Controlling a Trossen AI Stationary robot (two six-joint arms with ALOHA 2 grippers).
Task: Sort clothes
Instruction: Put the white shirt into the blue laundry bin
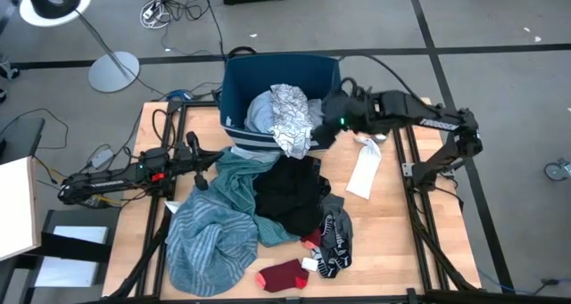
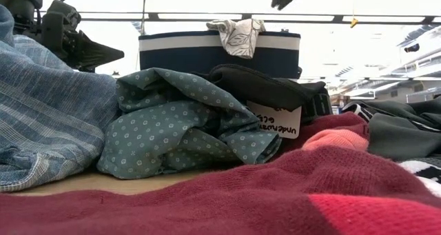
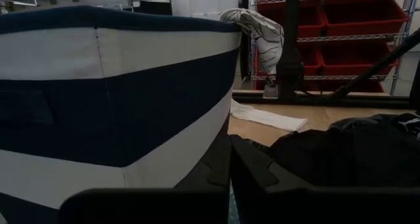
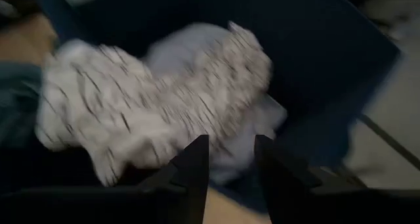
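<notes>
A: Garment position? The white patterned garment (image 1: 290, 119) was draped over the bin's (image 1: 234, 81) front rim.

B: Right gripper (image 1: 332, 124) was held just beside it, jaws parted, empty; left gripper (image 1: 198, 166) was shut.

The left gripper (image 3: 230, 159) sits low at the frame's bottom edge, its two dark fingers (image 3: 252, 168) pressed together with only a thin seam between them. Just beside it rises the bin (image 3: 111, 99) — navy with broad white bands, its fabric wall filling most of the view. A white patterned garment (image 3: 262, 37) hangs over the bin's rim. Beyond, a white cloth (image 3: 269, 117) lies flat on the wooden table (image 3: 341, 117), and a black garment (image 3: 354, 152) is heaped next to the fingers. Red shelving (image 3: 341, 27) stands behind — well apart.
</notes>
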